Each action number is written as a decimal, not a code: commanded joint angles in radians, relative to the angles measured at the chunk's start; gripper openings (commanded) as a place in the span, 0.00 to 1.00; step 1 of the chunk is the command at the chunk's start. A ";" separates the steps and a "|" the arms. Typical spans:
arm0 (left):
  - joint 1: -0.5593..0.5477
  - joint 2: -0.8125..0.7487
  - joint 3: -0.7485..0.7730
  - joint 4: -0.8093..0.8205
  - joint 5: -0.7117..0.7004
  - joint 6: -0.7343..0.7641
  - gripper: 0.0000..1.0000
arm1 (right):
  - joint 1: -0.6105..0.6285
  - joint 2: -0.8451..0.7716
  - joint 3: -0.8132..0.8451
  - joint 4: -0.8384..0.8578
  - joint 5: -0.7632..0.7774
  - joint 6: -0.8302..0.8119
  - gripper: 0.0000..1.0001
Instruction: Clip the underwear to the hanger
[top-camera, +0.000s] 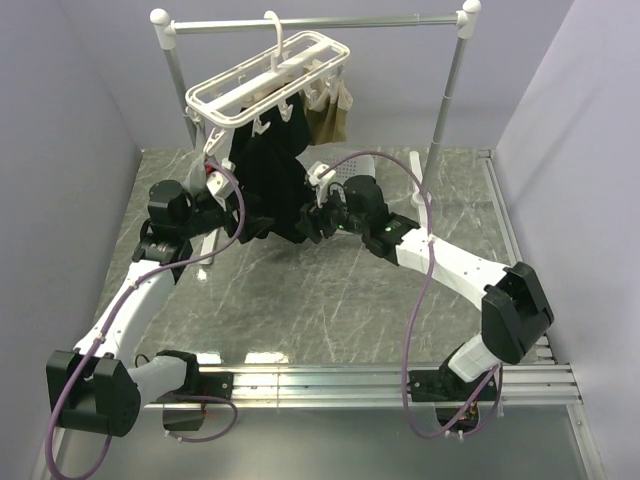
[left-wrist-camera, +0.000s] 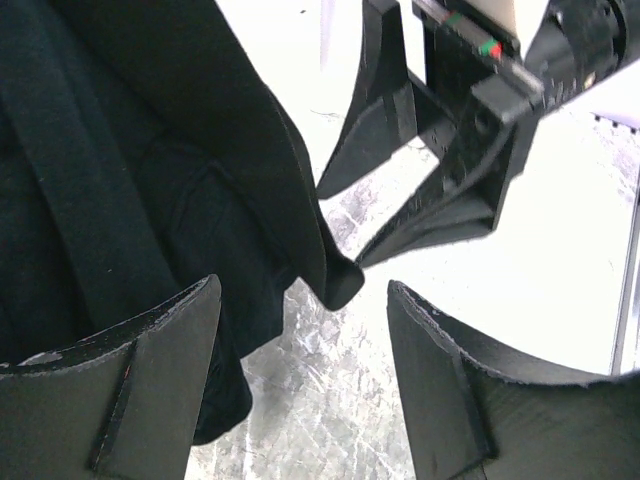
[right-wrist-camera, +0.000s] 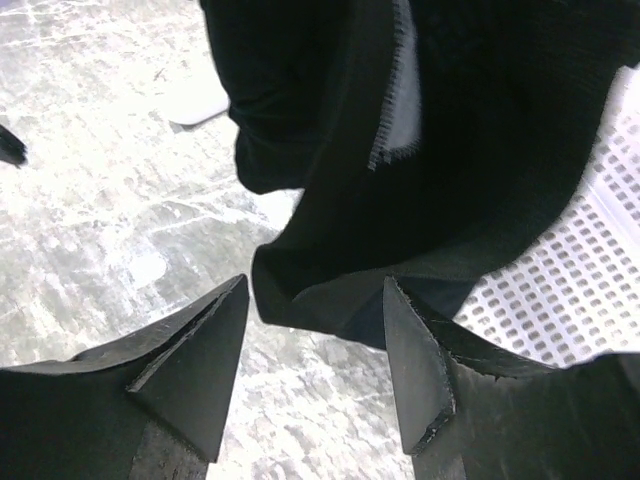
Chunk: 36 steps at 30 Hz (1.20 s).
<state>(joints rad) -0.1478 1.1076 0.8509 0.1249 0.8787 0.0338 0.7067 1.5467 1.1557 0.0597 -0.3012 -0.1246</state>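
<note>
No text or label can be read.

We see a grey rail stand with white knobs, a tan garment beneath, a white perforated basket, marbled table.

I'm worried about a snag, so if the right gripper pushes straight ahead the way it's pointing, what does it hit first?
Most likely the underwear: its hanging lower edge sits just past the open right gripper, in line with its gap. The white basket lies behind it, though depth is hard to judge.
</note>
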 joint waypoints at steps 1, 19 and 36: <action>0.005 -0.040 -0.004 0.015 0.071 0.075 0.73 | -0.022 -0.075 -0.019 0.032 0.008 0.014 0.64; 0.005 -0.127 -0.033 -0.162 0.118 0.304 0.72 | -0.118 -0.151 -0.056 0.097 -0.053 0.105 0.63; -0.004 -0.201 -0.058 -0.231 0.177 0.400 0.70 | -0.179 -0.143 -0.016 0.157 -0.058 0.190 0.63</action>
<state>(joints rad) -0.1455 0.9142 0.7891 -0.2279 1.0183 0.5037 0.5552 1.4170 1.0927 0.1352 -0.3599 0.0166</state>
